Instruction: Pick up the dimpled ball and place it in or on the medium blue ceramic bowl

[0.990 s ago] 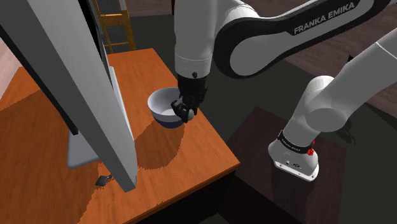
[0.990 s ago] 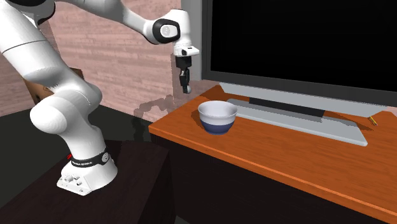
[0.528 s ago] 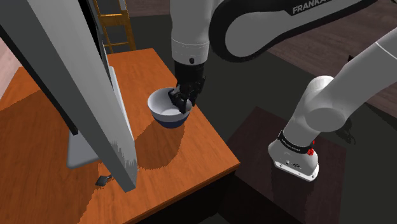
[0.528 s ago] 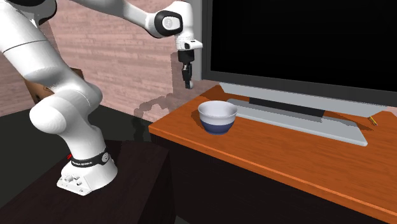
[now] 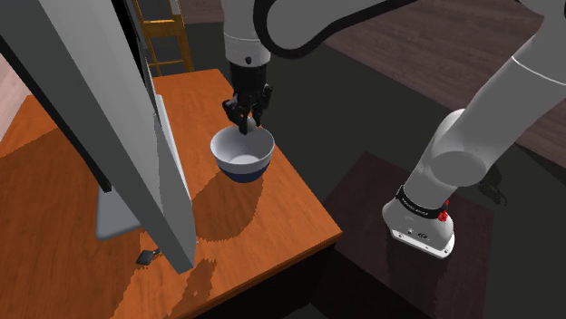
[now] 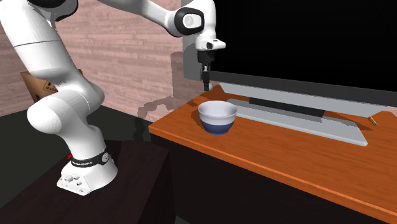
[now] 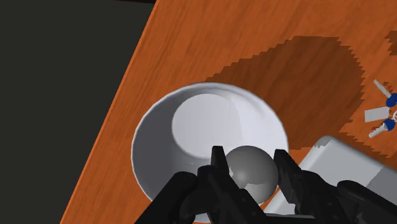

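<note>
You see the gripper [image 7: 249,156] pinching the grey ball [image 7: 252,172] between its two fingers. It hangs over the bowl [image 7: 191,121], white inside with a blue base, which stands on the orange table [image 5: 272,208] near its edge.

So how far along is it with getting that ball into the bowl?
Done: the pickup, since the black gripper clasps the plain grey ball. In hand: the carry, with the ball hanging above the rim of the white bowl with a blue base. Left: letting go so the ball lands inside.
</note>
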Robot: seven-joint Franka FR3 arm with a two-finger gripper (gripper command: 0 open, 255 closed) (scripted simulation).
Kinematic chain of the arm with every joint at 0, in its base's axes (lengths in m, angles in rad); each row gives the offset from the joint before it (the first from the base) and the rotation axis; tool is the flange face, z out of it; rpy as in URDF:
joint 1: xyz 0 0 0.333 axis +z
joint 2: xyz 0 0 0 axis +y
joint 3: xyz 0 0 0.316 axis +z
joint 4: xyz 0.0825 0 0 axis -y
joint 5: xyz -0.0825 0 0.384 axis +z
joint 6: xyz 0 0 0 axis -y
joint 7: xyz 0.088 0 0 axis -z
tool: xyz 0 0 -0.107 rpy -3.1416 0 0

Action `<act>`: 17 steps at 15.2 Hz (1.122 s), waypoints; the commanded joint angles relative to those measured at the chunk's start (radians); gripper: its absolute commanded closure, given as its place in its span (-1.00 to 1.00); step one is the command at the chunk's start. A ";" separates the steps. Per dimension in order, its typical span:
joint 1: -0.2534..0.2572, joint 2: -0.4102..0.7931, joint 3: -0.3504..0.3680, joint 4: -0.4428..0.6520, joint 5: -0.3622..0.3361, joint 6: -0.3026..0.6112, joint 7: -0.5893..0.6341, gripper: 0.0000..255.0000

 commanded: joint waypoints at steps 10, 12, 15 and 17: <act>-0.034 0.142 -0.021 0.046 -0.072 0.082 -0.022 1.00; -0.033 0.151 -0.020 0.028 -0.077 0.108 -0.018 1.00; -0.032 0.167 -0.019 0.003 -0.086 0.147 -0.011 1.00; -0.032 0.180 -0.019 -0.014 -0.093 0.175 -0.005 1.00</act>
